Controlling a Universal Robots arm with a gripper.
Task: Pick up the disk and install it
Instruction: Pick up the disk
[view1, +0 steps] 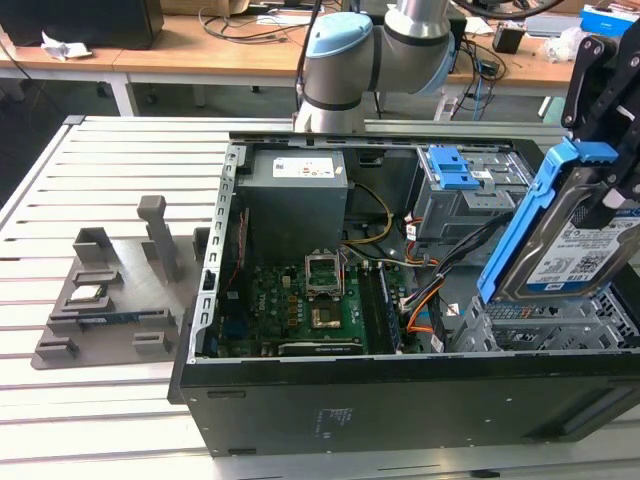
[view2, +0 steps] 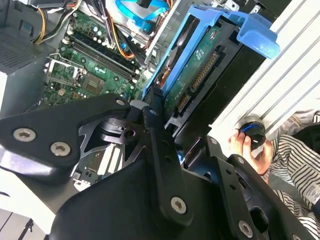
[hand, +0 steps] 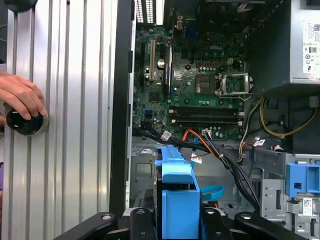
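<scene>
Your black fingers (hand: 212, 225) gripped the disk (view1: 578, 250), a rectangular silver metal slab with smooth blue plastic rails; it sat tilted between them, above the case's (view1: 400, 405) grey metal cage (view1: 545, 325).

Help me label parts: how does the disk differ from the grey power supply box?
The disk has blue rails; the power supply is plain grey. The disk is tilted, gripped by the hand over the case; the power supply sits flat inside it. Both carry labels.
</scene>
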